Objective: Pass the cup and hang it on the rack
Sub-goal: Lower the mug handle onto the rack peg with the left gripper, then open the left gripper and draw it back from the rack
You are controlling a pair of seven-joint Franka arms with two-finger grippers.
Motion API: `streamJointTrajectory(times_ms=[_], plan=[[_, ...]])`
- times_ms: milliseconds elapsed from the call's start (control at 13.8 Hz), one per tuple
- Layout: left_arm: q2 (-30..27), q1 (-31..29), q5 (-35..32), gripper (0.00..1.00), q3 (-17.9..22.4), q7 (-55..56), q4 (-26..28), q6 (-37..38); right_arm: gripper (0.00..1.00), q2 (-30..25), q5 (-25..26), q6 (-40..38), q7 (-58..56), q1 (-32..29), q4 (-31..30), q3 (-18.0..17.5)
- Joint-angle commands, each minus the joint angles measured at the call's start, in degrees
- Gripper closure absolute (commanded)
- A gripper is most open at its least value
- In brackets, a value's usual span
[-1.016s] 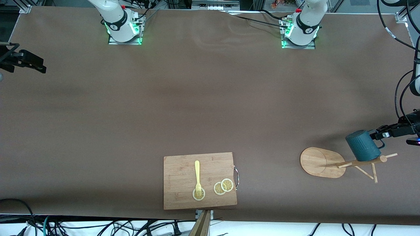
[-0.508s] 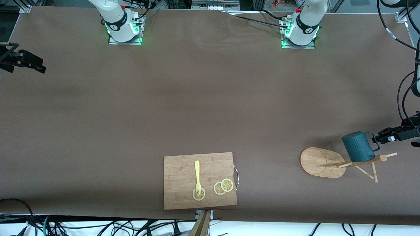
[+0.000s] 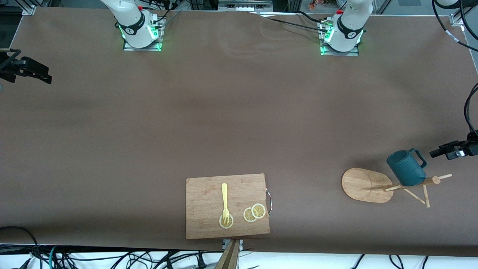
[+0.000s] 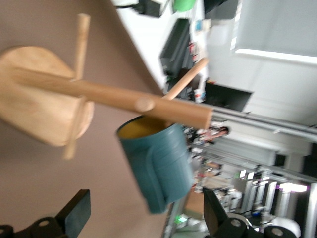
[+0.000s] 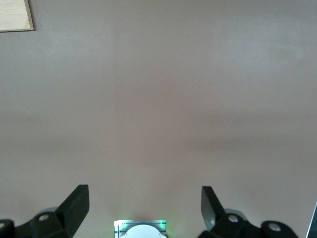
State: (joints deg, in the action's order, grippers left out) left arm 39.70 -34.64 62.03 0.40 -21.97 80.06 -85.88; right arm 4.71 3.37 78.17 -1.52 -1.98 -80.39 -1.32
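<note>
We see the cup [image 3: 405,168] hanging on the rack [image 3: 368,185], which stands toward the left arm's end of the counter [image 3: 224,112]. In the left wrist view the cup [image 4: 158,166] hangs with its mouth over a peg near the top of the rack's post [image 4: 109,95], its yellowish mouth tipped toward the post, and nothing grips it.

A second ago the left claw [image 3: 444,152] pinched the cup's handle beside the rack's top. Half a second ago it had let go and sat just off the handle. Now it has drawn farther away, toward the counter's edge at the left arm's end, clearly apart from the cup. Its fingers [image 4: 74,213] are spread wide, with the cup showing between them at a distance. Since release, the cup has settled a little lower and closer to the post.

The right claw [image 3: 28,69] waits over the right arm's end of the counter, where it was in both earlier frames. Its fingers [image 5: 77,203] are spread over bare counter.

The cutting board [image 3: 227,205], with its fork [image 3: 224,200] and lemon slices [image 3: 254,213], has not moved.
</note>
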Motion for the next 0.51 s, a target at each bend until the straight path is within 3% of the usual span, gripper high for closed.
streamJointTrajectory(times_ms=[0, 218, 435], plan=[[-3.38, -0.34, -9.96, 0.00, 0.22, -2.10, -1.83, 2.65, 0.00, -0.57, -0.03, 0.40, -0.68, -0.39, -0.47, -0.09], [-10.41, 0.71, -25.85, 0.00, -1.45, -2.46, -5.06, 3.26, 0.00, -0.57, -0.03, 0.40, -0.68, -0.40, -0.47, -0.09], [-16.91, 5.78, -40.19, 0.00, -5.57, -2.11, -8.51, 5.55, 0.00, -0.57, -0.03, 0.40, -0.59, -0.40, -0.47, -0.09]])
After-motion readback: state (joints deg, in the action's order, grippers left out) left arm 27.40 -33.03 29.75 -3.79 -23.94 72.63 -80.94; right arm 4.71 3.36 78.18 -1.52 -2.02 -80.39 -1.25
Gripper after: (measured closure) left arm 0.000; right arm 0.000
